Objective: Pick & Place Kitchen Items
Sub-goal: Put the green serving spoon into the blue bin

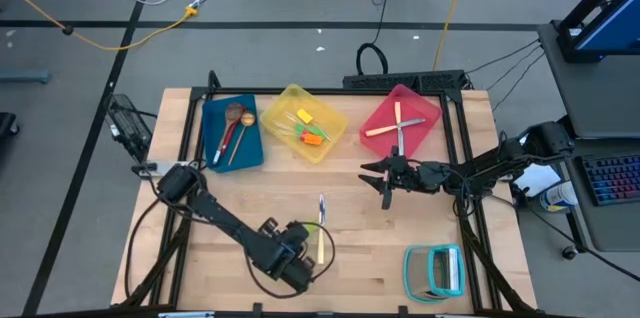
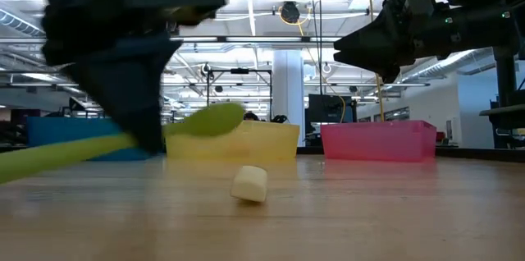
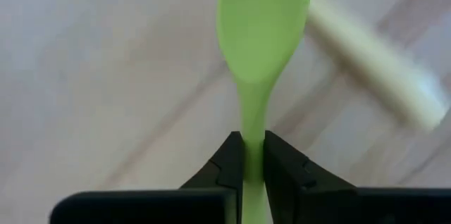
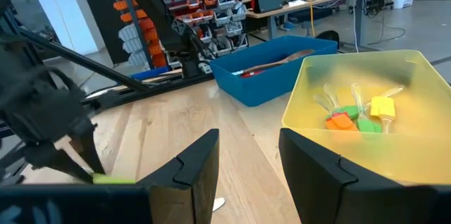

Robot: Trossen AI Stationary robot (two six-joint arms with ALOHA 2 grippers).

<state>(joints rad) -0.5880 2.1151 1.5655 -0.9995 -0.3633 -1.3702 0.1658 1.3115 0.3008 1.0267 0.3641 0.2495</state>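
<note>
My left gripper [image 1: 310,257] is at the table's near middle, shut on a lime-green spoon [image 1: 320,240]. The spoon also shows in the low view [image 2: 205,121] and in the left wrist view [image 3: 262,20]. A cream-handled piece of cutlery [image 1: 321,208] lies flat on the table just beyond the spoon, its handle end [image 2: 250,185] toward the near edge. My right gripper [image 1: 380,180] hangs open and empty above the table in front of the pink bin [image 1: 425,116], and it also shows in the right wrist view [image 4: 246,175]. My left gripper pinches the spoon's handle [image 3: 252,136] just behind the bowl, between its two fingers. The fingers come from above, slanting. The spoon is tilted, its bowl [image 2: 215,119] raised clear of the table; whether the handle's free end touches the wood I cannot tell.
Along the far side stand a blue bin [image 1: 212,138] with wooden and red spoons, a yellow bin [image 1: 285,98] with small spatulas, and the pink bin with wooden and cream-handled pieces. A teal-framed rack [image 1: 435,270] lies at the near right. Bare wood lies between the arms.
</note>
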